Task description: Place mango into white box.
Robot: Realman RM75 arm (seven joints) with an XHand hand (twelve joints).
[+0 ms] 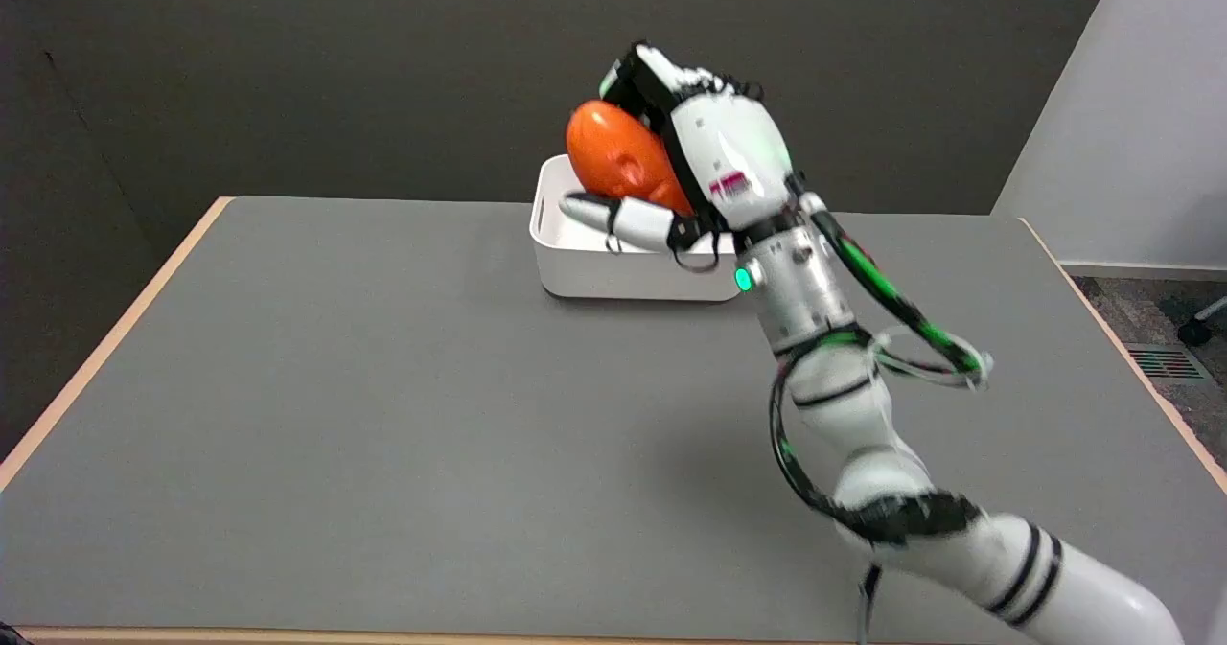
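An orange-red mango (616, 158) is held in the air by my right hand (685, 161), with fingers curled over its top and the thumb under it. The white box (596, 269), open-topped with rounded corners, stands at the far middle of the grey table. The mango hangs just above the box's opening, and hand and mango cover much of the box's inside and right part. My right arm reaches in from the lower right.
The grey table (383, 415) has a light wooden edge along its left, right and near sides. A dark wall stands behind the table, and a pale wall and floor show at the right.
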